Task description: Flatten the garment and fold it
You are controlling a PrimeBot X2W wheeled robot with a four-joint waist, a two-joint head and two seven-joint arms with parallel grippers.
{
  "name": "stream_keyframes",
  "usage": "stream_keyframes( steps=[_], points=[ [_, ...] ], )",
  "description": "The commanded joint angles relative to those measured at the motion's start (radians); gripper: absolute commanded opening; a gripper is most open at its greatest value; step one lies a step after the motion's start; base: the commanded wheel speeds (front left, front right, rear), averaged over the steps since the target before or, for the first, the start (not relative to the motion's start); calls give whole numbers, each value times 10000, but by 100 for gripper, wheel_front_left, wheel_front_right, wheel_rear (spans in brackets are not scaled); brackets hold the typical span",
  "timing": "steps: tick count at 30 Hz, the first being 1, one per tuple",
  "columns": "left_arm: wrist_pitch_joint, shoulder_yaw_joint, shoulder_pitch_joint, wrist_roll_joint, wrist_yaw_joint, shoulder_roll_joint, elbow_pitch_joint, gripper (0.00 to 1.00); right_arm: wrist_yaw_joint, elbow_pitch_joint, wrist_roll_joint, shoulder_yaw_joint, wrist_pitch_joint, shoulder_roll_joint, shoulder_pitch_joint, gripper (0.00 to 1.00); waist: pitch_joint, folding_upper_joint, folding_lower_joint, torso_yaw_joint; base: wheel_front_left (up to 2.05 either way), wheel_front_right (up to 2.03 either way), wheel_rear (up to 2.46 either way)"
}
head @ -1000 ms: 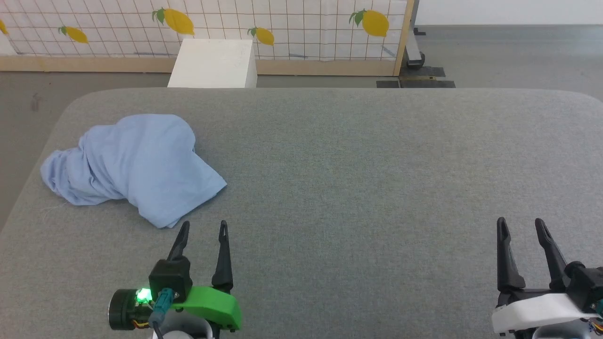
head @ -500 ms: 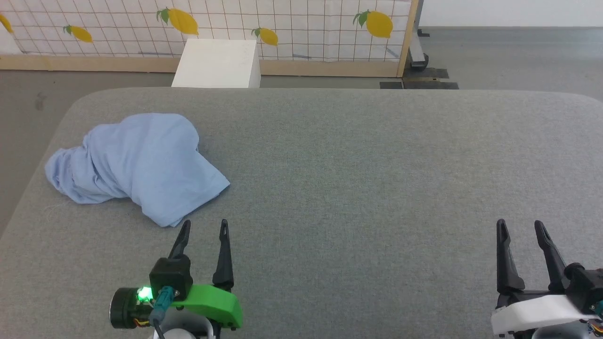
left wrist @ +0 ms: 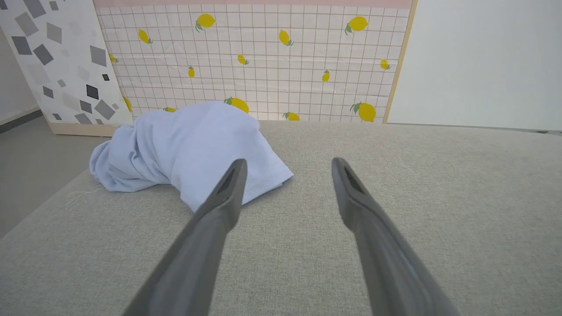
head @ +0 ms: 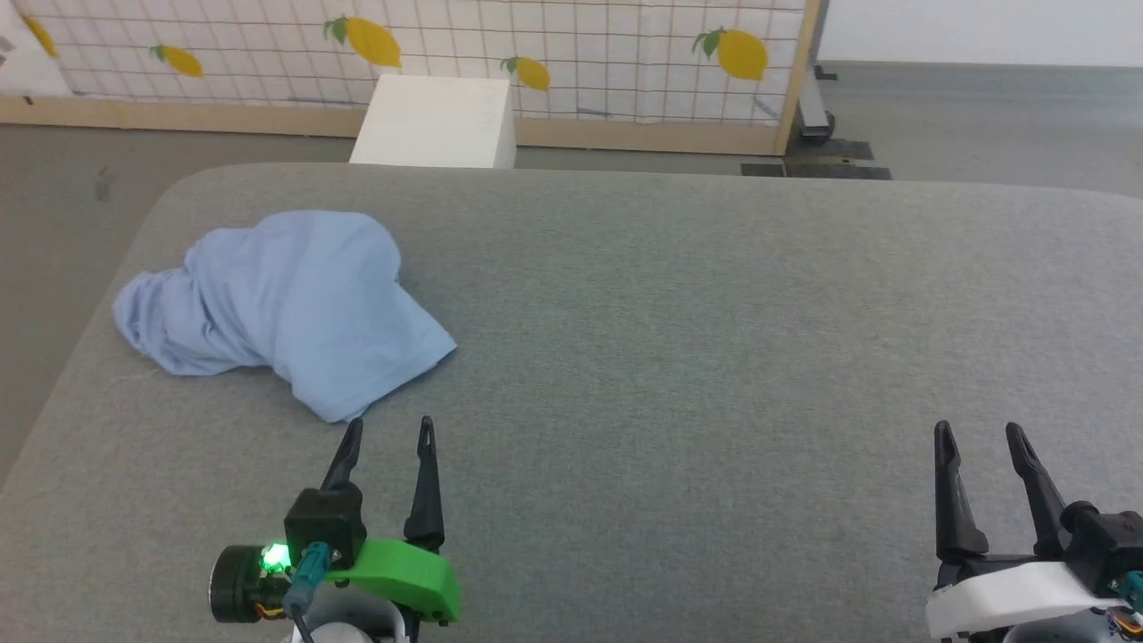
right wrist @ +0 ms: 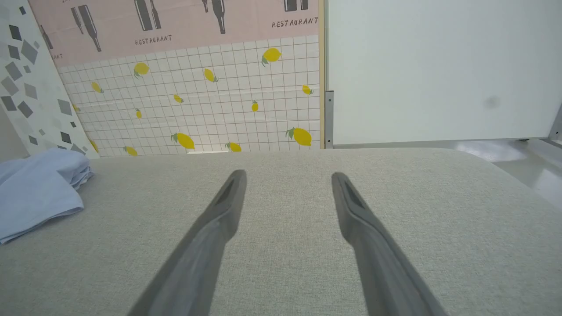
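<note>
The garment (head: 286,308) is a light blue shirt lying in a crumpled heap on the left part of the grey padded table (head: 714,339); its collar, button and lettering are hidden in the folds. My left gripper (head: 388,430) stands open just in front of the heap's near hem, with nothing between its fingers. In the left wrist view the garment (left wrist: 189,149) lies just past the left fingertip (left wrist: 237,169). My right gripper (head: 978,435) is open at the lower right, far from the shirt. The right wrist view shows the garment (right wrist: 39,188) at its left edge.
A white box (head: 438,121) stands on the floor behind the table's far edge. Behind it runs a lemon-patterned partition (head: 571,45) with a wooden base. The table's left edge passes close to the heap.
The whole head view has shifted right and slightly down, so the camera moved. The garment lies as before and both grippers stay open.
</note>
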Motion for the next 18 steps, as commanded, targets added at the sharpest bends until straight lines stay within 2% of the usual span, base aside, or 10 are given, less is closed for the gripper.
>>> stream_keyframes(
  steps=[1, 18],
  points=[
    [-47, -3, -212, -94, 44, -21, 23, 100, -17, 3, -55, 1, -57, 13, 138, 100, -4, 0, 0, 399, 0, 0, 0],
    [-47, 640, 244, -160, 282, 123, -326, 100, -17, 185, 27, 535, -55, 13, -1, 100, 50, 0, 0, 3443, 0, 0, 0]
  ],
)
